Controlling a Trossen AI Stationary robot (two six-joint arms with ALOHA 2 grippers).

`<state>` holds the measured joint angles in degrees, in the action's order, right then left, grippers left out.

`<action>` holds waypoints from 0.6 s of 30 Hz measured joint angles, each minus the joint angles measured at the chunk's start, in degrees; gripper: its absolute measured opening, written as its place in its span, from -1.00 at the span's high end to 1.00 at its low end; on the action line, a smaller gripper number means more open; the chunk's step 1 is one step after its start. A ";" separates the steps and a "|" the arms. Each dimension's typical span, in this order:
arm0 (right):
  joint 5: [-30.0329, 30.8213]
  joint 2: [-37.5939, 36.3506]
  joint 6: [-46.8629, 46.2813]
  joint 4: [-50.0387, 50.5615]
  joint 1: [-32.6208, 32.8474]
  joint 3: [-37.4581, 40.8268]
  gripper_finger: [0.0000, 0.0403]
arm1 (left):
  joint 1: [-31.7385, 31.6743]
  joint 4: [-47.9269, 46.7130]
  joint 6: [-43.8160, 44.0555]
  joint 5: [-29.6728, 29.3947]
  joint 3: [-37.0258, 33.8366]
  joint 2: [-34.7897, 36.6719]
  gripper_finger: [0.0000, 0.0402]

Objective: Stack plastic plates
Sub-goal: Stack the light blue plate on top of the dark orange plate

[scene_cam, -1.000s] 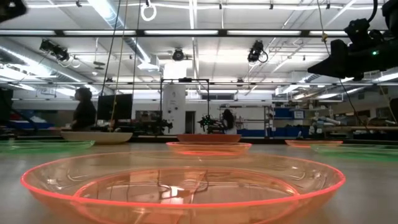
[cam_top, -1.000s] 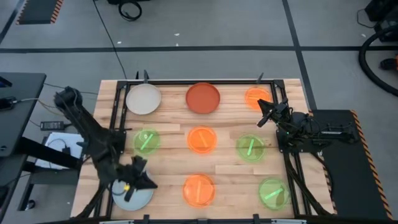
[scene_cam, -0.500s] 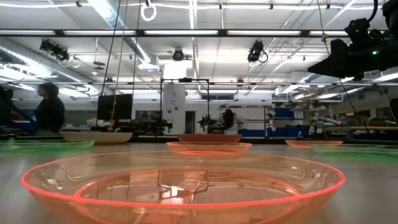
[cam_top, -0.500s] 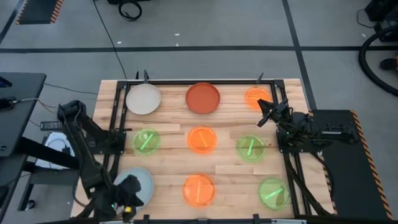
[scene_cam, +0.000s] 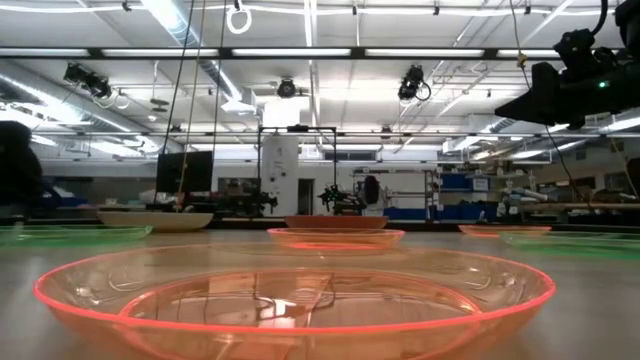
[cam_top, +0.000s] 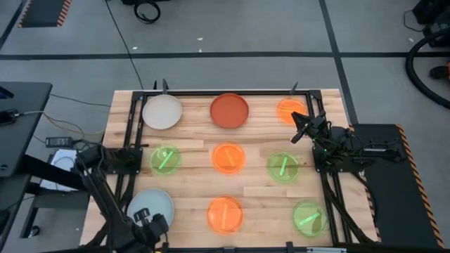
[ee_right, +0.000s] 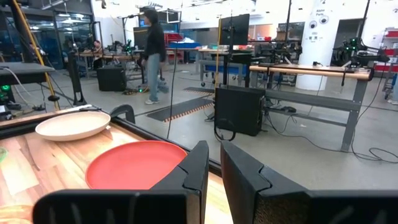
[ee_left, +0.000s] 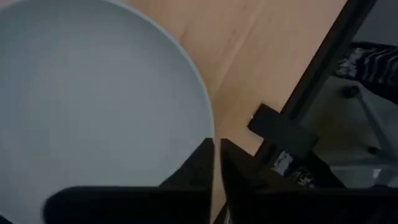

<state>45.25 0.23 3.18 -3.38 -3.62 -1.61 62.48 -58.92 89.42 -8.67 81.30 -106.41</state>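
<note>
Above pale blue plate (cam_top: pixel 152 209) rim at counter (cam_top: pixel 260 186) near corner, left pincer (cam_top: pixel 150 225) slightly open; right pincer (cam_top: pixel 298 131) fingers nearly together, empty.

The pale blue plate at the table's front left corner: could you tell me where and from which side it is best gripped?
Grip the pale blue plate by its thin rim at the table's front edge, where the left gripper already is. It is shallow and lies flat, so only the rim gives the fingers purchase, one above, one under.

My left gripper (cam_top: pixel 150 226) covers the near rim of the large pale blue plastic plate (cam_top: pixel 149 205). That plate is cut off by the left wrist view's edge. Background person (scene_cam: pixel 18 165) is clearly visible in the right wrist view.
</note>
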 joint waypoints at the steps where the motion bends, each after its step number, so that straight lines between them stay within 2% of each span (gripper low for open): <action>1: 0.00 0.00 0.00 0.00 0.00 0.00 0.73 | -0.01 -0.12 -0.02 -0.03 0.00 -0.24 0.74; 8: 0.00 0.00 0.00 0.00 0.00 0.00 0.73 | -0.07 -0.46 -1.34 -0.26 0.00 -1.00 0.17; 10: 0.00 0.00 0.00 0.00 0.00 0.00 0.73 | -0.13 -0.26 -1.78 -0.25 -0.02 -1.47 0.06; 18: 0.00 0.00 0.00 0.02 0.00 0.00 0.73 | -3.12 1.73 -5.11 2.88 -0.13 -7.31 -0.01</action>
<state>45.25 0.23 3.18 -3.36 -3.62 -1.61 59.36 -57.19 84.31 -5.78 81.17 -113.72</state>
